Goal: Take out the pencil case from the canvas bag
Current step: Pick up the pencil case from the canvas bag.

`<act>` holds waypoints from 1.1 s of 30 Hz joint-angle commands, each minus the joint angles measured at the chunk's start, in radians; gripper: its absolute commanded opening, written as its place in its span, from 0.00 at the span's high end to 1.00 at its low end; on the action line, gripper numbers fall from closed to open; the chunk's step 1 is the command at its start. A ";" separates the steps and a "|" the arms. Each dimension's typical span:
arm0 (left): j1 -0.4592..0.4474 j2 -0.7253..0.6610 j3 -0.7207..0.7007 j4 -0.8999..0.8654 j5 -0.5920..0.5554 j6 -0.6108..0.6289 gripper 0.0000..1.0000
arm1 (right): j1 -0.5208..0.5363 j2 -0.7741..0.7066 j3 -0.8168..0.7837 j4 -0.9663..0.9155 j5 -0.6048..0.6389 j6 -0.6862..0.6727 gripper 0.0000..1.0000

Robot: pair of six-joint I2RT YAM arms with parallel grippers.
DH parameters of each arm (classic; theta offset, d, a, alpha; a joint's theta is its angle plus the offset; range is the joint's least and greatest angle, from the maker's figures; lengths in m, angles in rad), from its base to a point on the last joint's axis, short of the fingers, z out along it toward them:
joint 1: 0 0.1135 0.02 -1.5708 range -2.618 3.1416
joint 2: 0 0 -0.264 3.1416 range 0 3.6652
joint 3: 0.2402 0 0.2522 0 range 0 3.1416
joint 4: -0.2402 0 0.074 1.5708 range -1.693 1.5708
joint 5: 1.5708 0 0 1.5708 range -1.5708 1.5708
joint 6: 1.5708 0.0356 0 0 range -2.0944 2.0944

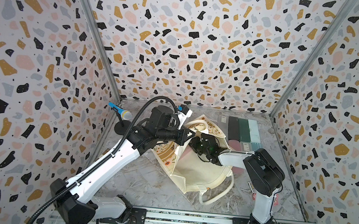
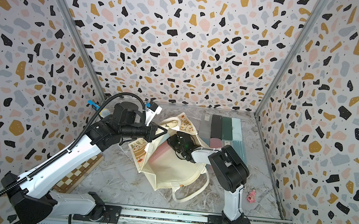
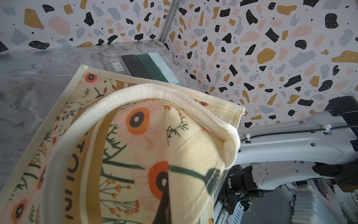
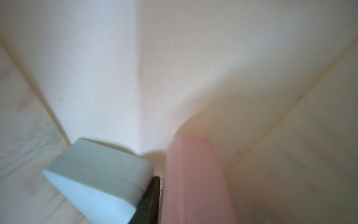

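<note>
1. One big canvas bag (image 1: 201, 176) lies on the table (image 1: 144, 181), mouth open.
2. The left gripper (image 1: 191, 134) pinches the bag's top edge tight, holding it up.
3. The right gripper (image 1: 196, 146) reaches inside; I cannot tell if it holds anything.
4. Inside the bag sit a pink pencil case (image 4: 193, 174) and a pale blue pencil case (image 4: 96, 180), a dark finger (image 4: 153, 194) between them.

Canvas bag (image 3: 135, 139) is seen close up and bunched, with floral print and tan lettered band shown; cream handle (image 3: 124, 95) is looped across it. Fabric is met by a dark tip of the left gripper (image 3: 163, 207). Grey, black, green and pale-blue cases (image 3: 139, 66) are lined up on the marble table (image 3: 29, 87) behind.
</note>
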 commanded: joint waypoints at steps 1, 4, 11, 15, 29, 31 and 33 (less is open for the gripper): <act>-0.005 -0.025 0.065 0.037 -0.063 0.031 1.00 | 0.000 -0.097 -0.001 -0.039 0.054 -0.056 0.75; -0.005 0.006 0.105 -0.017 -0.136 0.060 1.00 | 0.013 -0.138 0.026 -0.117 0.089 -0.115 0.79; -0.004 0.105 0.220 -0.122 -0.268 0.125 1.00 | 0.112 -0.192 0.139 -0.287 0.203 -0.388 0.84; -0.004 0.146 0.273 -0.153 -0.304 0.159 1.00 | 0.160 -0.235 0.137 -0.282 0.260 -0.545 0.85; 0.055 0.288 0.449 -0.315 -0.465 0.274 1.00 | 0.151 -0.636 -0.013 -0.269 0.276 -0.721 0.86; 0.076 0.309 0.469 -0.334 -0.476 0.275 1.00 | 0.135 -0.698 -0.018 -0.300 0.274 -0.731 0.86; 0.101 0.332 0.502 -0.359 -0.503 0.272 1.00 | 0.115 -0.759 -0.026 -0.328 0.276 -0.739 0.86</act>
